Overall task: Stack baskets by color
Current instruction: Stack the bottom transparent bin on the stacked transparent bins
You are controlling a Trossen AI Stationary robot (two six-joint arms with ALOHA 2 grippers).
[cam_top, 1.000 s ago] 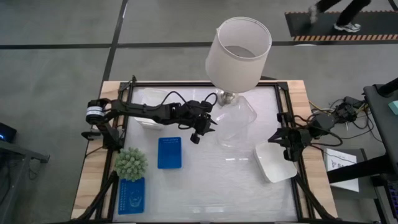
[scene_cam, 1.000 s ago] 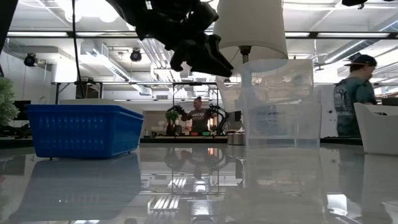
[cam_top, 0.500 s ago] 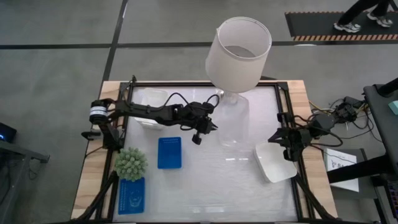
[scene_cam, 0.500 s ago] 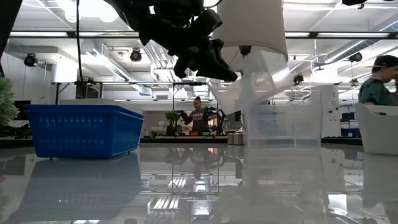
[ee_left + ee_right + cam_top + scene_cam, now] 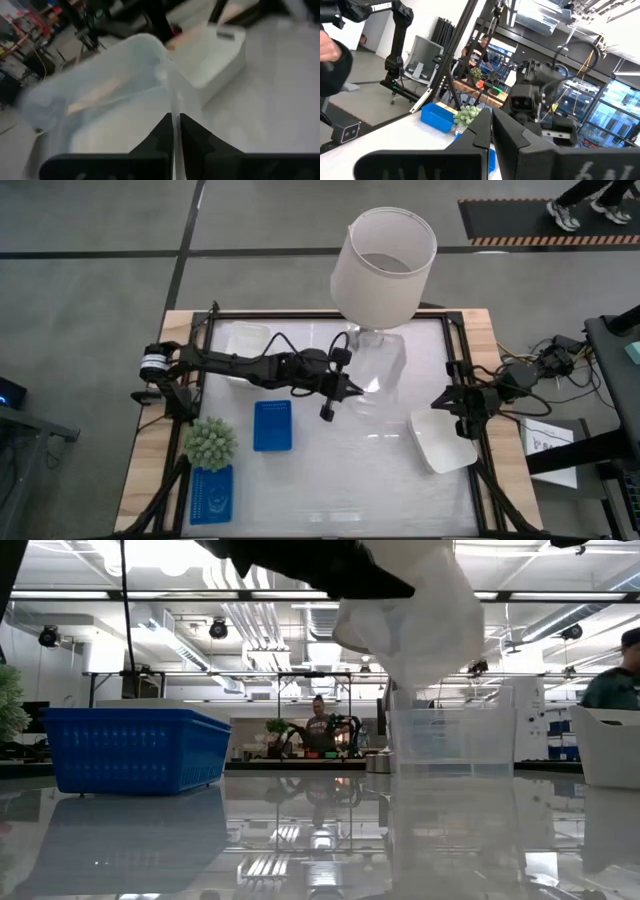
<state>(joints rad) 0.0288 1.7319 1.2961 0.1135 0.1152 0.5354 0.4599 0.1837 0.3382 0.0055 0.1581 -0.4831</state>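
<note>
My left gripper (image 5: 348, 391) is shut on a clear basket (image 5: 380, 372) at the table's middle, under the lamp. In the low view this basket (image 5: 415, 610) hangs tilted above a second clear basket (image 5: 450, 740) that stands on the table. A blue basket (image 5: 272, 425) lies on its base left of centre. Another blue basket (image 5: 212, 495) sits at the near left. A white basket (image 5: 442, 442) lies at the right, next to my right gripper (image 5: 463, 420), which is shut and holds nothing. Another pale basket (image 5: 246, 340) sits at the far left. My left gripper pinches the clear basket's thin side wall at its rim (image 5: 174, 111) between its two fingers. The fingers come from the table's left, slanting slightly down. The basket is lifted off the table and tilted, stretching away beyond the fingertips.
A large white lamp (image 5: 385, 255) stands at the far middle, right above the clear baskets. A spiky green plant (image 5: 210, 442) sits at the near left. Black frame rails run along the table's left and right edges. A person (image 5: 612, 675) shows in the room behind.
My left gripper has shut on the clear basket's wall, then moved up and toward the table's right and near edge. The basket has come off the table and tipped up in front of the lamp. The second clear basket stays on the table.
</note>
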